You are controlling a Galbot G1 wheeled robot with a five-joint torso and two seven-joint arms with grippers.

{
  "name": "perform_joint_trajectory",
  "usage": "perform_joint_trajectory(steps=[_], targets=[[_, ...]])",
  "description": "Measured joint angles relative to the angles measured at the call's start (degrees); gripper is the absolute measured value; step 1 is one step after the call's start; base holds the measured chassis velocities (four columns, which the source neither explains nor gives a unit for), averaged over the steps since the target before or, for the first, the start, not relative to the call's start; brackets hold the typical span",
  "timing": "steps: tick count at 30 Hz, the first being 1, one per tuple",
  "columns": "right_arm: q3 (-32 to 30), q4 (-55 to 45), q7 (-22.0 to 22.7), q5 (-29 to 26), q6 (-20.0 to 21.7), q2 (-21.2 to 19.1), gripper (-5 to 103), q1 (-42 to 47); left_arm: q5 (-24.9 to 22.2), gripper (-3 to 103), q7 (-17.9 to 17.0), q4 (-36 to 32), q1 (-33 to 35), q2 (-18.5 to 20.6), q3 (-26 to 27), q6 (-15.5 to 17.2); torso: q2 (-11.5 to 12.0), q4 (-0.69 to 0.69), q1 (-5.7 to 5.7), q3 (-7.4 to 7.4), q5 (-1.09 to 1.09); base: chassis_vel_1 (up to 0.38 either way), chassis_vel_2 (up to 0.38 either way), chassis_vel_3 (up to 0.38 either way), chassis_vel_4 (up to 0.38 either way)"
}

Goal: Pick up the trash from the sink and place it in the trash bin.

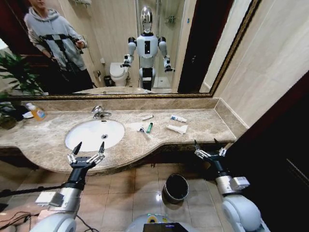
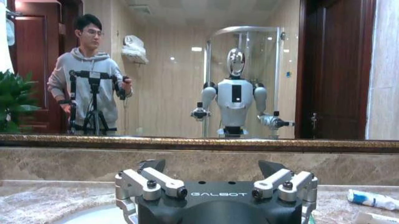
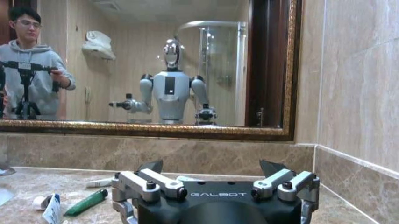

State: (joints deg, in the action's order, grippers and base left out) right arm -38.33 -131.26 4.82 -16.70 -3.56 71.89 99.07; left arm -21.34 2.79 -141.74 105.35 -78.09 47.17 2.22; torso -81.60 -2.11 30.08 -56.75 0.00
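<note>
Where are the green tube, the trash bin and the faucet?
green tube (image 1: 149,127): head view, middle of its body.
trash bin (image 1: 167,189): head view, on its shiny rim.
faucet (image 1: 99,112): head view, on the chrome spout.

The room is bright with warm light. A little ceiling lamp shines in the mirror (image 2: 187,70). The floor (image 1: 145,193) has a shiny spot. The head view bends at its edges.
</note>
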Motion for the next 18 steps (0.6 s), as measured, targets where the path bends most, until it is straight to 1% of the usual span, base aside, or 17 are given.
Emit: perform_joint_trajectory(steps=[18], targets=[[0.15,-0.87,-0.42,-0.14,0.30,-1.04,100,0.00,0.00,100,0.00,0.00,0.00,0.00,0.00,0.00,0.00,0.00,0.00,0.00,0.00,0.000,0.000,0.000,0.000]])
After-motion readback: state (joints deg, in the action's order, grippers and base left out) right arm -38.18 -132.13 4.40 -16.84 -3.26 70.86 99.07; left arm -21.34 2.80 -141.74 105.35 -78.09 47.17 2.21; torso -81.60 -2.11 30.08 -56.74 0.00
